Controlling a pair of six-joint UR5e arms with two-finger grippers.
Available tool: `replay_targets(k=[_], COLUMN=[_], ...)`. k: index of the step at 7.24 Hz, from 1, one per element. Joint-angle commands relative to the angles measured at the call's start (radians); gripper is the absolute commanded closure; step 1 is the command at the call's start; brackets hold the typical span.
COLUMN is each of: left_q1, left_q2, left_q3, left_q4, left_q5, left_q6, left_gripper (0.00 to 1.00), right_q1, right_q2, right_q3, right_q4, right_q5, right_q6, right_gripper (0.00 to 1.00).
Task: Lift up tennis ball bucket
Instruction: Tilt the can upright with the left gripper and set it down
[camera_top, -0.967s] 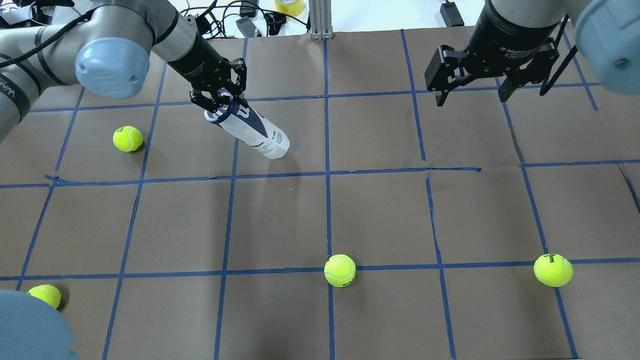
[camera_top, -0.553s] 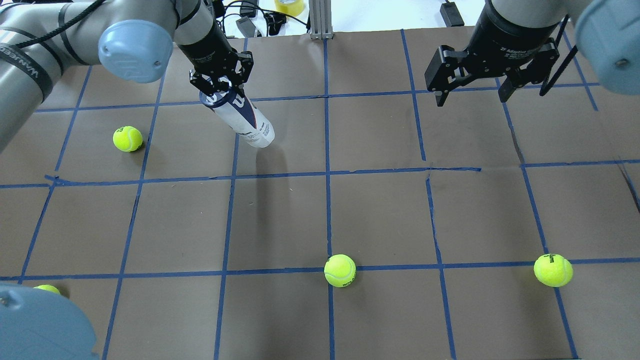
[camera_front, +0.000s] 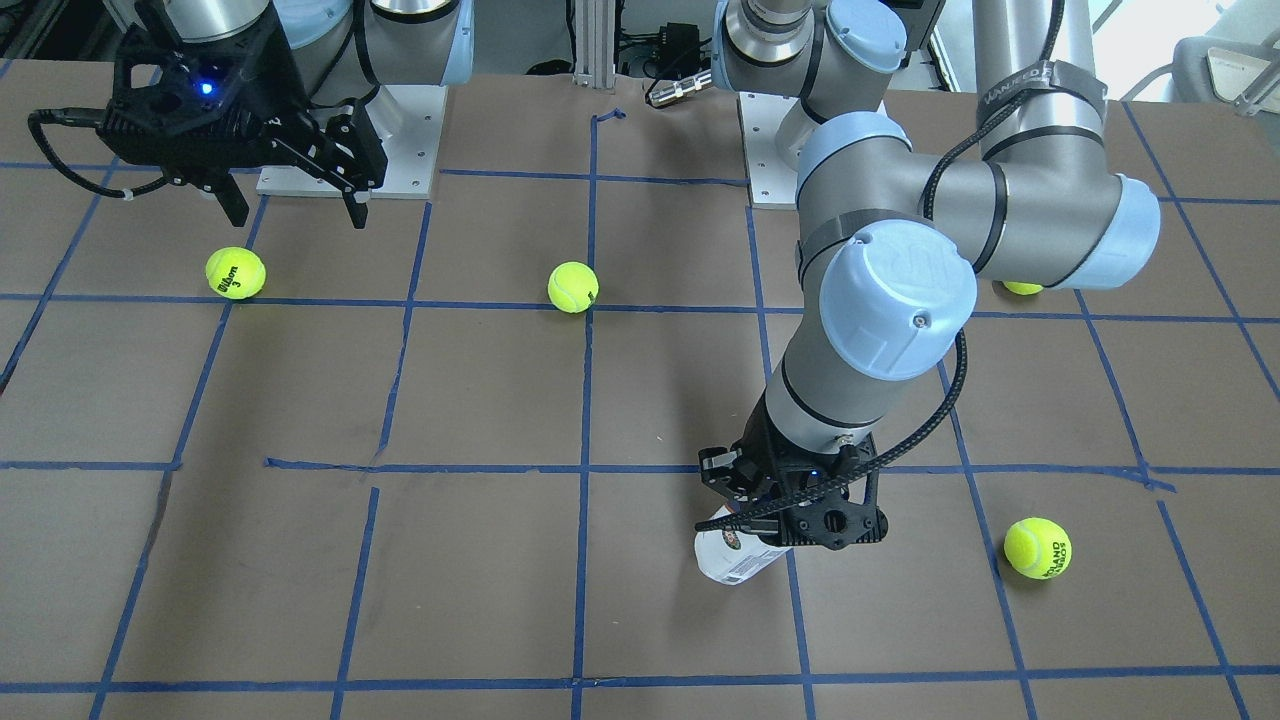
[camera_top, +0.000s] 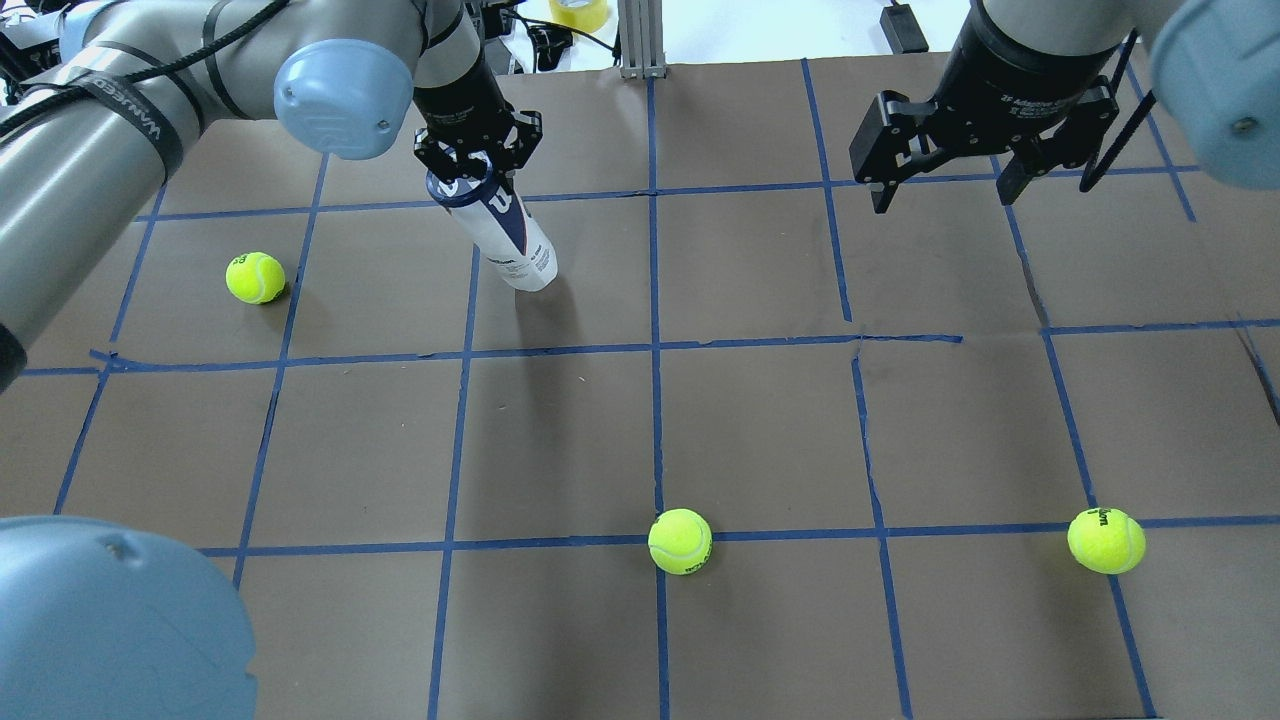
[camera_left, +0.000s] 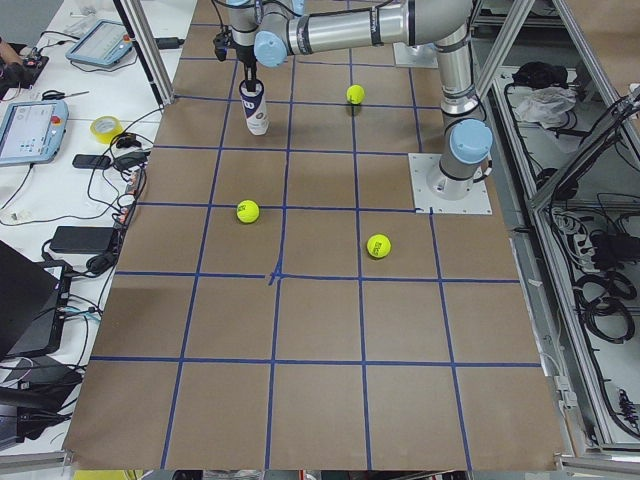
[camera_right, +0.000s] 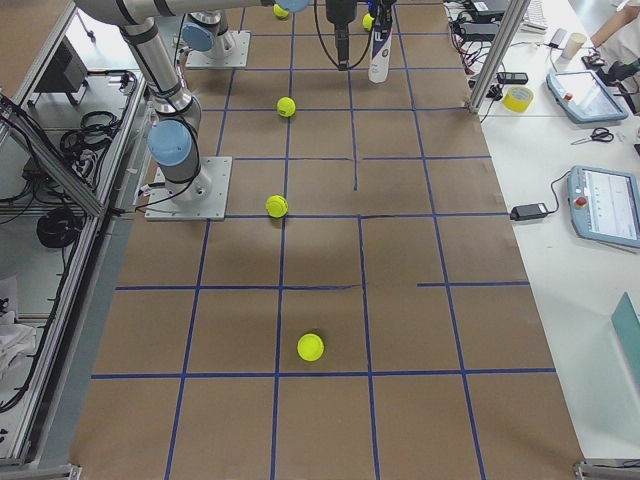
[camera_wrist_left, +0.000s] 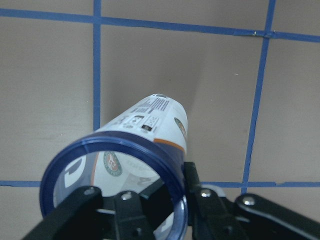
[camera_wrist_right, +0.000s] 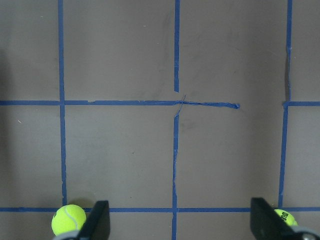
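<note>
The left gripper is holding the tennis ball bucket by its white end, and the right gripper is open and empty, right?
Not quite: the left gripper holds the tennis ball bucket by its navy-rimmed open end, as the left wrist view shows; the white end points down. The right gripper is open and empty.

The worktop (camera_top: 780, 440), covered in brown paper with a blue tape grid (camera_top: 655, 300), carries five yellow-green tennis balls (camera_top: 680, 541), well apart; one sits at a crossing of grid lines.

"Wilson 3" on tennis ball (camera_front: 236, 273), "Wilson" on tennis ball bucket (camera_top: 505, 240), "Roland" on second ball (camera_front: 1038, 547)
</note>
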Motion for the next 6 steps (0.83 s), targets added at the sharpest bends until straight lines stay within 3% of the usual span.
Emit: replay_targets(k=[1, 2, 3, 5, 6], left_q1=[-0.010, -0.011, -0.011, -0.013, -0.013], left_q2=[-0.005, -0.005, -0.005, 0.014, 0.032], left_q3=[-0.004, -0.006, -0.007, -0.004, -0.002], left_q4=[0.004, 0.016, 0.019, 0.016, 0.007], left_q5=[0.031, 0.025, 0.019, 0.017, 0.012], left_q6=[-0.012, -0.011, -0.012, -0.014, -0.002], left_gripper=[0.87, 0.62, 0.45, 0.00, 0.00], right_q1=[0.000, 0.000, 0.000, 0.000, 0.000], right_q2=[0.000, 0.000, 0.000, 0.000, 0.000], right_q3=[0.000, 0.000, 0.000, 0.000, 0.000], right_q4=[0.001, 0.001, 0.001, 0.001, 0.001], right_q5=[0.000, 0.000, 0.000, 0.000, 0.000], right_q6=[0.000, 0.000, 0.000, 0.000, 0.000], right_gripper=[0.00, 0.00, 0.00, 0.00, 0.00])
